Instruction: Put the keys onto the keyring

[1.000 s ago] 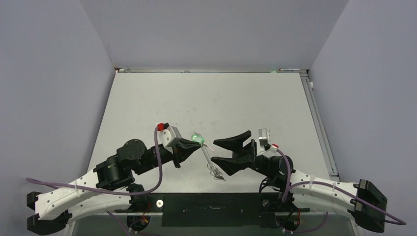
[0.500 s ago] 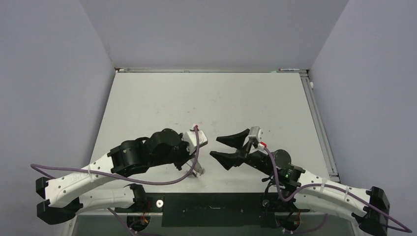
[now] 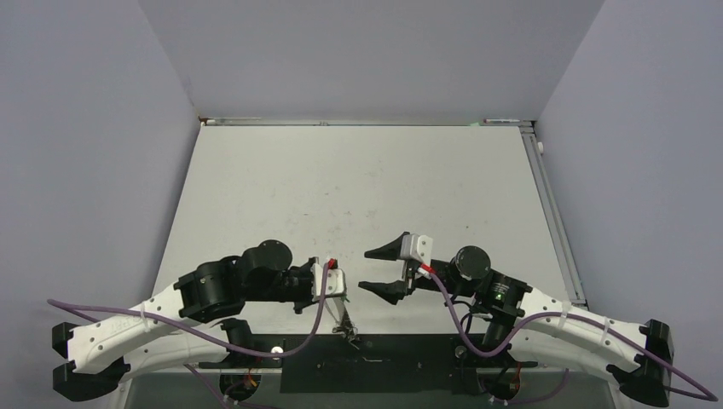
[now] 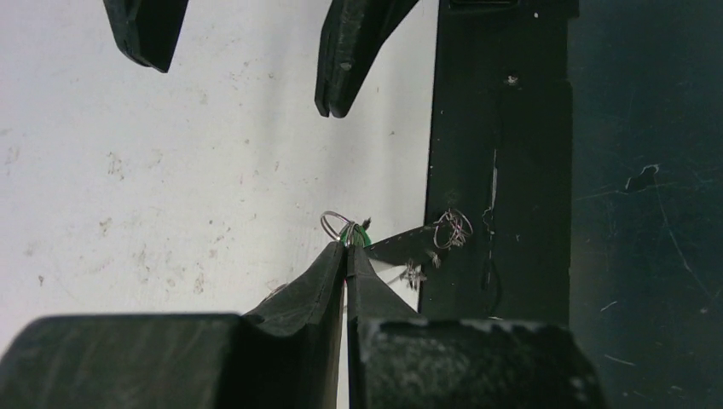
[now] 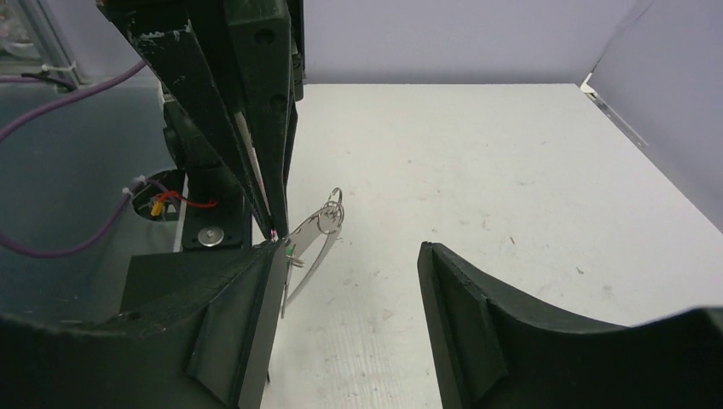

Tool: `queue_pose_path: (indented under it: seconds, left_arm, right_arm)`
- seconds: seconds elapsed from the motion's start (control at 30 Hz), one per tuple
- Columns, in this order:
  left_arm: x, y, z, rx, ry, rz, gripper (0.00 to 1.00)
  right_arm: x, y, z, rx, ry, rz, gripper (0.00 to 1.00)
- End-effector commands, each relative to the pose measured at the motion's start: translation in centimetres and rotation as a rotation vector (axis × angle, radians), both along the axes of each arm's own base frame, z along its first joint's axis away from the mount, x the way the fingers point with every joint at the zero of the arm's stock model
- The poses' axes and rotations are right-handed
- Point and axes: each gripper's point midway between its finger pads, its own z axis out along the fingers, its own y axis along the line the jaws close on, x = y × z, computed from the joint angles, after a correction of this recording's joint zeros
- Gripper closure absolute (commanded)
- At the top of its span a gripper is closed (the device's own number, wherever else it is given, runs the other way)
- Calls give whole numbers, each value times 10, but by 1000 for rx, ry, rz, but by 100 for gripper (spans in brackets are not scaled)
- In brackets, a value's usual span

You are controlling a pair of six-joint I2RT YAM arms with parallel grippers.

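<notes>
My left gripper (image 3: 340,300) (image 4: 347,249) is shut on the green-headed key (image 4: 357,235), which peeks out at its tips beside a small wire ring (image 4: 333,223). The keyring (image 5: 309,250), a thin pale loop, hangs from those tips down toward the table's near edge (image 3: 344,319). Dark little keys (image 3: 349,332) (image 4: 415,273) dangle at its low end. My right gripper (image 3: 373,271) (image 5: 350,249) is open, just right of the loop and not touching it. In the right wrist view, the left arm's fingers (image 5: 266,128) stand straight ahead.
The black mounting plate (image 3: 409,350) (image 4: 503,128) runs along the near edge, right under the hanging keys. Purple cables (image 3: 317,317) loop off both arms. White tabletop (image 3: 367,187) stretches away behind the grippers, with a metal rail (image 3: 554,213) along its right side.
My left arm swung toward the near edge and turned downward, carrying the green key and the hanging loop. My right gripper moved left and nearer, its jaws narrowing slightly.
</notes>
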Motion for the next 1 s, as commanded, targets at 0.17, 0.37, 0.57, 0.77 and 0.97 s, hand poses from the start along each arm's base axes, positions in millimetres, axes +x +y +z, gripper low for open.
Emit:
queue_pose_path:
  seconds: [0.17, 0.37, 0.57, 0.77, 0.97]
  left_arm:
    - [5, -19, 35, -101, -243, -174, 100]
    - [15, -13, 55, -153, -430, -184, 100]
    - [20, -15, 70, -253, -498, -158, 100]
    - [16, -14, 65, -364, -456, -175, 100]
    - [14, -13, 66, -405, -427, -184, 100]
  right_arm:
    - [-5, 0, 14, -6, -196, 49, 42]
    - [-7, 9, 23, -30, -267, 105, 47]
    - [-15, 17, 26, -98, -285, 194, 53]
    - [-19, 20, 32, -114, -276, 225, 54]
    - [-28, 25, 22, -165, -239, 276, 54]
